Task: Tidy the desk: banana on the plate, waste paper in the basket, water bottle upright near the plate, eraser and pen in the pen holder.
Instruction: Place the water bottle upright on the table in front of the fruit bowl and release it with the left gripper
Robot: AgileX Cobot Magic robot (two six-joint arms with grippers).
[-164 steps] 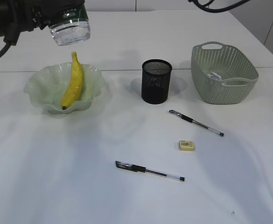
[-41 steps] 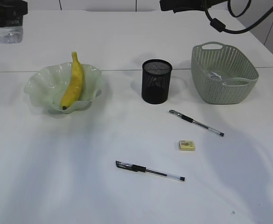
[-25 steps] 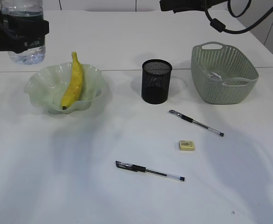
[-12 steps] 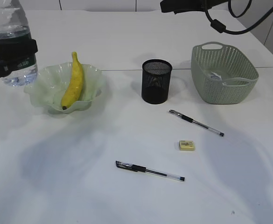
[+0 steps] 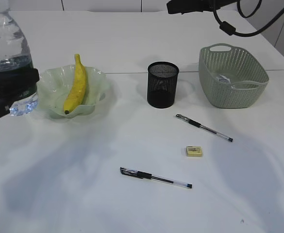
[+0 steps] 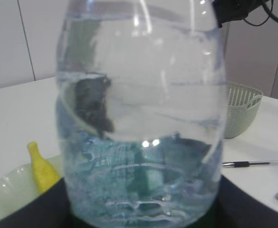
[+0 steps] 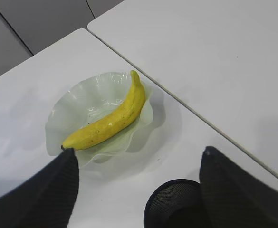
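Left gripper [image 5: 6, 92]: its jaws are clamped around the water bottle [image 5: 8, 53], which is held upright in the air, left of the plate [image 5: 54, 85].
Right gripper [image 7: 139, 190]: jaws spread wide, nothing in them, high over the pen holder [image 5: 162, 84].
Bottle: clear, ribbed plastic, part full of water.
Plate: pale green, wavy rim, with the yellow banana [image 5: 77, 86] on it.
Pen holder: black mesh, round.
Basket [image 5: 233, 75]: grey-green, woven.
Pens [image 5: 204, 127] [image 5: 155, 177] and eraser [image 5: 194, 151]: lying on the white table [image 5: 83, 194].
Change: the bottle is lower now than half a second ago.
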